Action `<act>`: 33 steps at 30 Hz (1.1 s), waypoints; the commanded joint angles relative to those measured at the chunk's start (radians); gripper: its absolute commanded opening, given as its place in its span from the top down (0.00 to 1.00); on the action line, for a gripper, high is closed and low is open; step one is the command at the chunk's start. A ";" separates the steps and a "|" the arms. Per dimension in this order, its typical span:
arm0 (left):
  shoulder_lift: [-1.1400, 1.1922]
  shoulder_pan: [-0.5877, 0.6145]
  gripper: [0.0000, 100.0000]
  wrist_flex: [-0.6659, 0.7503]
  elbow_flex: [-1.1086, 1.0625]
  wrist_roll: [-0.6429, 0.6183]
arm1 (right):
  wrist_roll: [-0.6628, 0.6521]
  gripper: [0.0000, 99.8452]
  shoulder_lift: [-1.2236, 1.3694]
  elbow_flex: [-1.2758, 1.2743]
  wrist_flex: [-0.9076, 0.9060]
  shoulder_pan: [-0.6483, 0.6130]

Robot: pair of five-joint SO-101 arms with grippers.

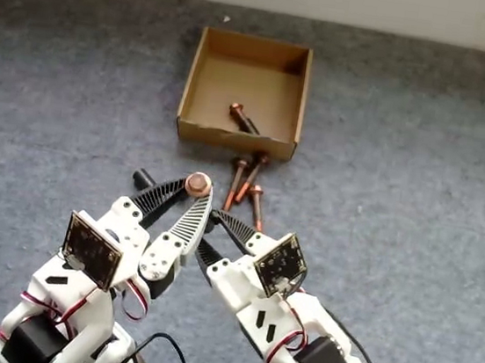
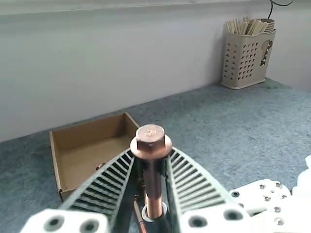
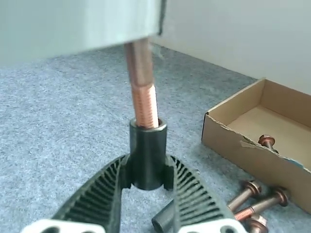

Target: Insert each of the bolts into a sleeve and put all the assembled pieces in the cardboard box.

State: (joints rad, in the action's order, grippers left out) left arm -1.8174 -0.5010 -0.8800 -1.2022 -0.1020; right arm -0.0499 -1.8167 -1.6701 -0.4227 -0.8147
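Closest to the lens, the right claw (image 3: 146,167) is closed around a black sleeve (image 3: 147,145) held upright, its fingers pinching the sleeve's lower half. A copper bolt (image 2: 150,140) comes down from above with its threaded end just inside the sleeve's mouth. That bolt is clamped head-up between the ribbed fingers of the left claw (image 2: 151,155), which grips it just under the flanged head. Both claws meet over the grey-carpeted bench (image 1: 421,168), on the near side of the cardboard box (image 1: 239,139). One assembled piece (image 1: 241,118) lies inside the box, near its front wall. Three loose bolts (image 1: 252,178) lie just outside that wall, and a spare sleeve (image 1: 143,176) lies beside the left claw.
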 commanded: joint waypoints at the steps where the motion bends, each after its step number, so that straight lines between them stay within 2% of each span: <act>1: 0.001 0.010 0.99 -0.005 -0.025 0.014 | -0.006 1.00 -0.021 -0.096 0.061 0.027; 4: 0.002 0.018 0.98 -0.003 -0.044 0.012 | -0.006 1.00 -0.021 -0.090 0.061 0.027; 9: 0.004 0.022 0.89 -0.009 -0.067 0.009 | -0.006 1.00 -0.021 -0.090 0.061 0.027; 15: 0.007 0.127 0.85 -0.011 -0.067 0.003 | -0.006 1.00 -0.021 -0.090 0.061 0.027; 17: 0.008 0.150 0.83 -0.017 -0.065 -0.034 | -0.006 1.00 -0.021 -0.090 0.061 0.027; 29: 0.008 0.150 0.77 -0.230 0.053 -0.049 | -0.003 1.00 -0.021 -0.097 0.062 0.030; 33: 0.004 0.150 0.77 -0.269 0.077 -0.048 | 0.002 1.00 -0.021 -0.096 0.062 0.088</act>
State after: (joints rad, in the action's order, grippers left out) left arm -1.8144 -0.3537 -1.1316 -1.1745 -0.1419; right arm -0.0483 -1.8167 -1.6701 -0.3905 -0.7718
